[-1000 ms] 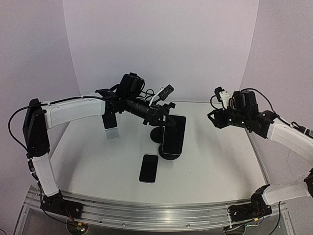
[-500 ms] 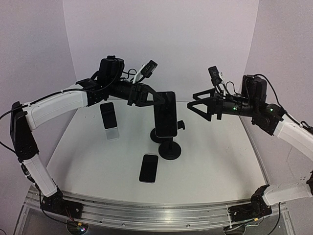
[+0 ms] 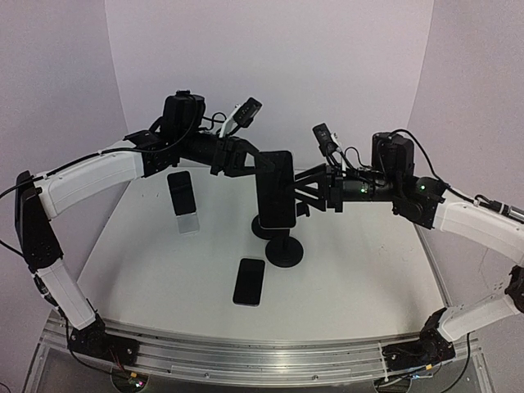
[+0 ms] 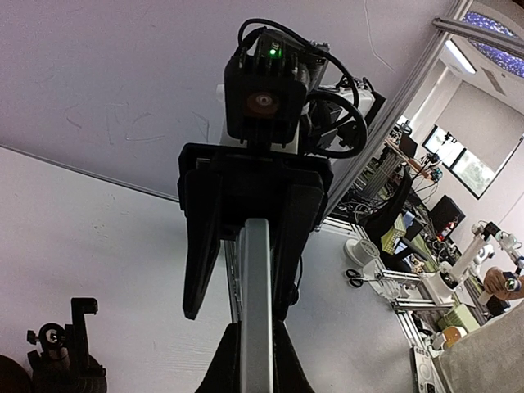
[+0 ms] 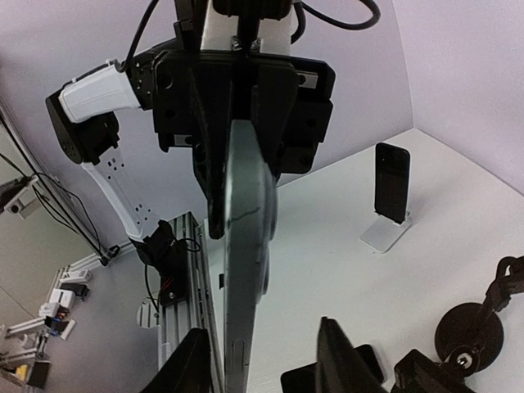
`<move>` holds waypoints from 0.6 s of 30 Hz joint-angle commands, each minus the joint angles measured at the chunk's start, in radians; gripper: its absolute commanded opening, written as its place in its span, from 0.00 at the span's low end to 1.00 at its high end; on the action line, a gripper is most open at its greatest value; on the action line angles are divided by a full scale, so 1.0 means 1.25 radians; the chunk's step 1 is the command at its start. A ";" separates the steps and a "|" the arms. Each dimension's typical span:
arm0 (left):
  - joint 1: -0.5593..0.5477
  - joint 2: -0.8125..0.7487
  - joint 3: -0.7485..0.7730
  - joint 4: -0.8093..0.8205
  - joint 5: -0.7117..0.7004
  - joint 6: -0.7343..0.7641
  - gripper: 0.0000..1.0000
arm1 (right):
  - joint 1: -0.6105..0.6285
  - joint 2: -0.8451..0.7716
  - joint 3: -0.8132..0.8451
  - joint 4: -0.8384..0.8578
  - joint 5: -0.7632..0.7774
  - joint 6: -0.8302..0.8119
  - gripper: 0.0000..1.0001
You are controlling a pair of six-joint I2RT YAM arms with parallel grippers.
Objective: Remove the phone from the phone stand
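Table [image 3: 368,270]: white; carries the stands and two spare phones.
Left gripper [image 3: 255,166]: clamped tight on the upper left edge of the phone [image 3: 276,190], carrying it alone.
Right gripper [image 3: 298,193]: reaches in from the right with its jaws parted, one finger on each side of the phone's right edge. The wrist views show a gap on both sides.
Phone: dark, upright, in the air above the table, off the phone stand [image 3: 284,250] and just in front of its post.
Phone stand: black, round base, cradle bare.
Second round base [image 3: 262,228]: just behind it.
Flat phone [image 3: 249,281]: lies near the stand's front.
Propped phone [image 3: 182,195]: on a white holder, left.
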 commanded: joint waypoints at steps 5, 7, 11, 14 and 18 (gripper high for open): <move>0.001 -0.038 0.016 0.041 0.019 -0.001 0.00 | 0.008 0.023 0.033 0.078 -0.026 0.014 0.32; 0.001 -0.034 0.022 0.042 0.019 -0.001 0.00 | 0.008 0.034 0.039 0.080 -0.026 0.015 0.29; 0.001 -0.035 0.023 0.043 0.018 0.000 0.00 | 0.008 0.047 0.047 0.080 -0.033 0.017 0.22; 0.001 -0.039 0.015 0.044 0.018 0.002 0.00 | 0.010 0.053 0.054 0.083 -0.038 0.021 0.09; 0.001 -0.039 0.007 0.047 0.015 -0.001 0.00 | 0.012 0.060 0.062 0.084 -0.052 0.031 0.01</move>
